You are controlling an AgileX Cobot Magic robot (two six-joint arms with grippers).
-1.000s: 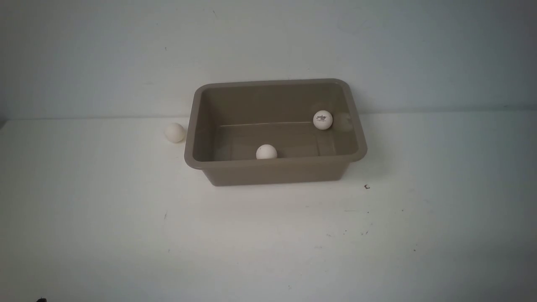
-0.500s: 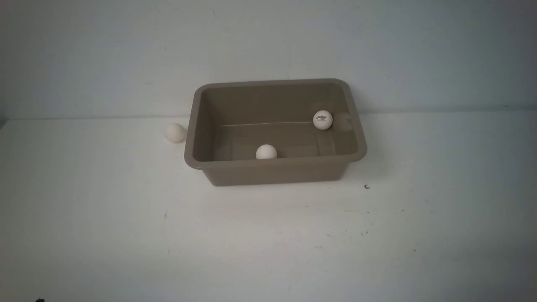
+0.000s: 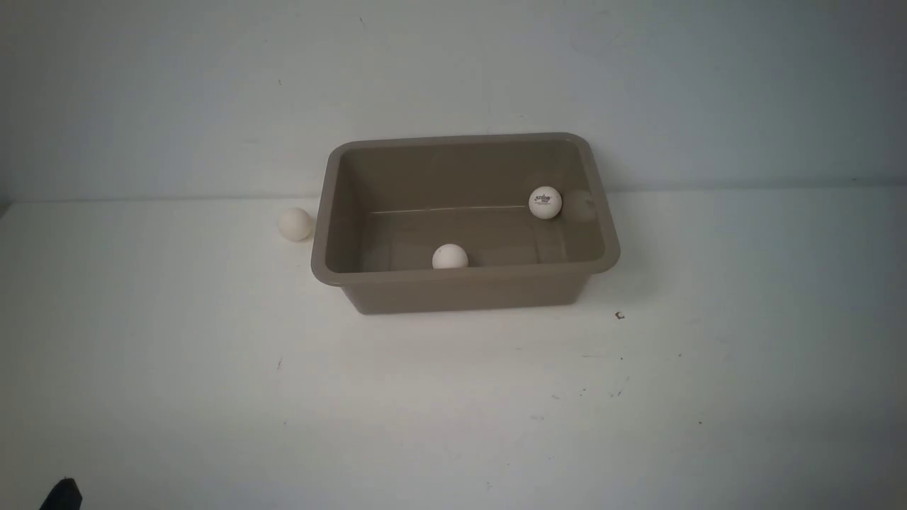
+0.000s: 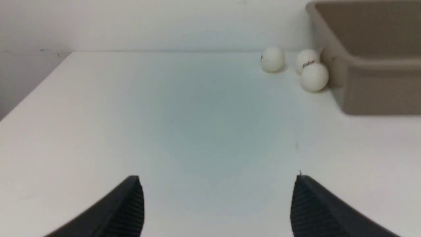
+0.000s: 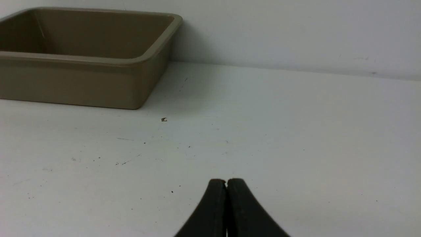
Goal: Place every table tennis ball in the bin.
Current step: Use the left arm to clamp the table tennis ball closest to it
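The taupe bin [image 3: 464,278] stands at the table's back middle. Inside it lie a plain white ball [image 3: 450,256] near the front wall and a ball with a dark logo [image 3: 545,202] at the right. One white ball [image 3: 295,224] lies on the table just left of the bin. The left wrist view shows three white balls [image 4: 272,59] [image 4: 307,59] [image 4: 314,77] beside the bin's outer wall [image 4: 371,85], far ahead of my open, empty left gripper [image 4: 217,184]. A dark tip of that gripper [image 3: 64,494] shows at the front left corner. My right gripper [image 5: 226,181] is shut and empty, high over the table right of the bin [image 5: 82,82].
The white table [image 3: 453,411] carries small dark specks, one crumb [image 3: 620,315] near the bin's front right corner. A pale wall rises right behind the bin. The table's left edge [image 4: 33,92] shows in the left wrist view.
The dark tip of my left gripper has risen further into the front view's lower left corner. The balls and bin have not moved.
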